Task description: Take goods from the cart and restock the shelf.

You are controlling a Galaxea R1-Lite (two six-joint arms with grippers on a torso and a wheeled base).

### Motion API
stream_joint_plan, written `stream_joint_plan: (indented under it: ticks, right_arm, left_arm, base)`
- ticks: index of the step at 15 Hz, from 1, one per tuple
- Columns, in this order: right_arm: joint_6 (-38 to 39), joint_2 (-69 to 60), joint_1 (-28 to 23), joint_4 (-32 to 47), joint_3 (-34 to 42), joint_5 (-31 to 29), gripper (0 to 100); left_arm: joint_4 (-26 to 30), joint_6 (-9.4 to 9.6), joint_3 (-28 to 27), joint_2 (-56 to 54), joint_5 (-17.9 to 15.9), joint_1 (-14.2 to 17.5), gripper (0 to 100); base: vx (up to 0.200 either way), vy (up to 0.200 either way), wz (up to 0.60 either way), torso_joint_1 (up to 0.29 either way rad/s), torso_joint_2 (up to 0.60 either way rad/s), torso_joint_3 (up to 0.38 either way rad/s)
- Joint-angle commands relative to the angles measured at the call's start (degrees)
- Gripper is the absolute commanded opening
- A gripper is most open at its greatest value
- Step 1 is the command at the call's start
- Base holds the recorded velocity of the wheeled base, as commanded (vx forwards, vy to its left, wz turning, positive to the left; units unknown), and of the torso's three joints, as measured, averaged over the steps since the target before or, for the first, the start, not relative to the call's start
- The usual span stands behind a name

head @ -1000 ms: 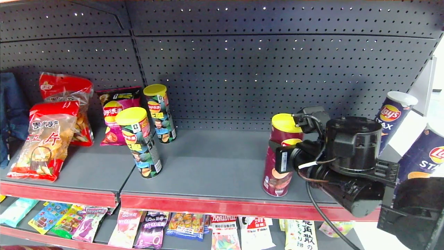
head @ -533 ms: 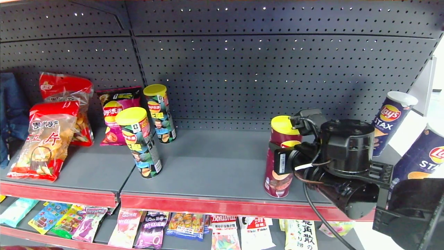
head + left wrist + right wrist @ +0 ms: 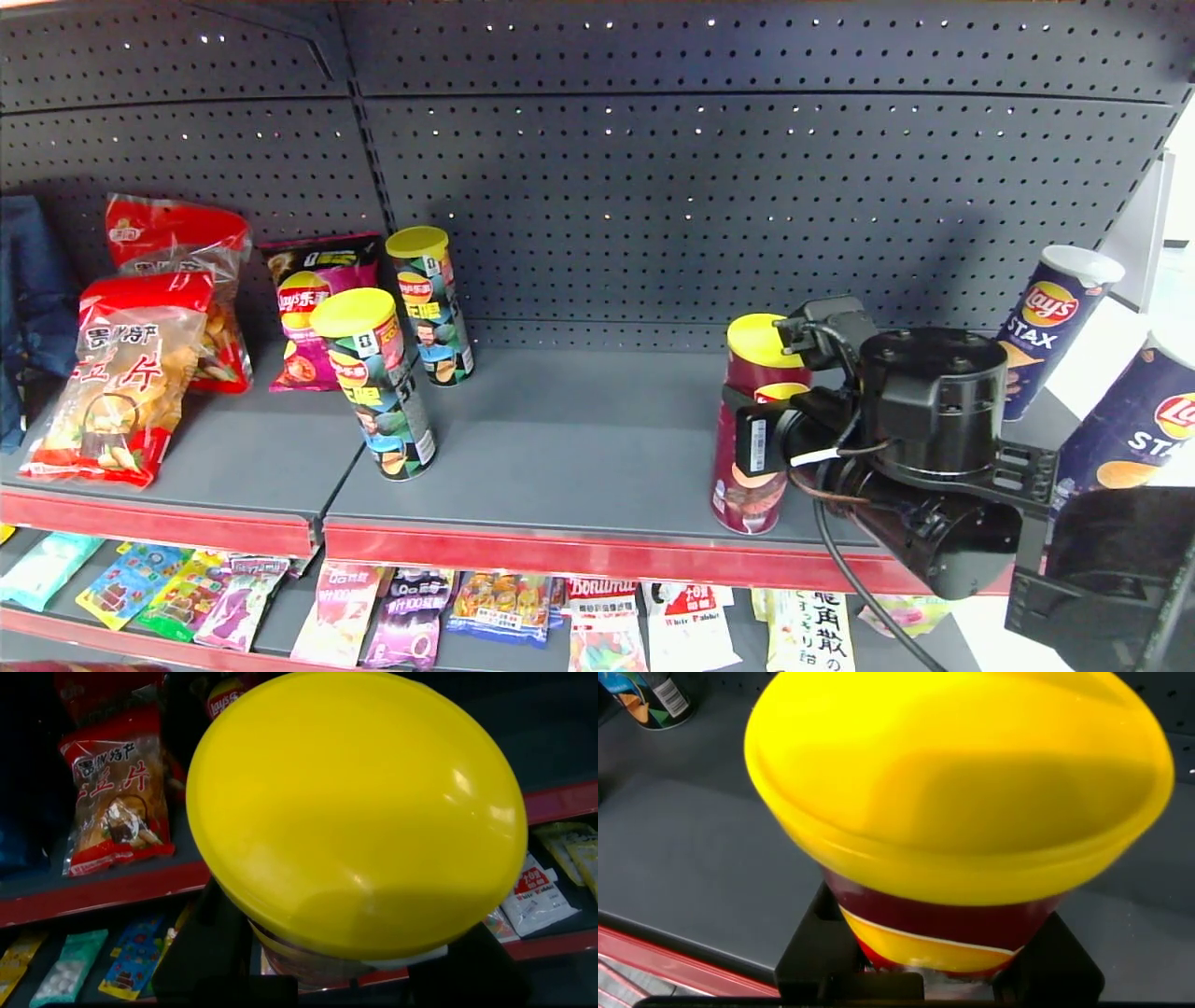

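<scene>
Altogether five cylindrical crisp cans show on the shelf — two teal-printed cans with yellow lids, two blue cans with white lids at its right end, and one maroon can upright at its front edge. Round that maroon can the right gripper has its fingers closed. The left gripper clasps a sixth, yellow-lidded can between its fingers, out in front of the shelf. Two glossy red bags and one purple bag lean at the left end.

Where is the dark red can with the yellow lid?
Head view: the dark red can is upright at the right of the grey shelf, near its red front edge, held by the right claw.
</scene>
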Motion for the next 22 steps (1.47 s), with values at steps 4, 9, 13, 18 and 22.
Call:
stream_joint_plan:
  ticks: [4,9,13,18,22]
  right_arm:
    - [-0.01,0.26,0.05,0.06,0.09,0.01,0]
    - [-0.1,-0.09,0.14,0.06,1.05,-0.52,0]
    - [-0.01,0.17,0.14,0.06,0.0,-1.66,0]
    - [0.61,0.88,1.37,-0.03,-1.93,-5.88,0]
    - [1.31,1.23,2.34,-0.03,-3.78,-6.76,0]
  left_arm:
    - [0.0,-0.01,-0.01,-0.03,0.03,0.02,0]
    - [0.0,-0.01,-0.1,-0.03,0.03,0.02,0]
    - [0.09,-0.01,-0.19,0.05,-0.14,0.02,0]
    - [0.09,-0.01,-0.1,-0.21,-0.14,0.02,0]
    - [0.0,-0.01,-0.19,-0.38,-0.06,0.02,0]
  base:
    - [0.0,0.0,0.0,0.0,0.0,0.0]
    - [0.0,0.0,0.0,0.0,0.0,0.0]
    - [0.0,0.0,0.0,0.0,0.0,0.0]
    - [0.0,0.0,0.0,0.0,0.0,0.0]
    - [0.0,0.0,0.0,0.0,0.0,0.0]
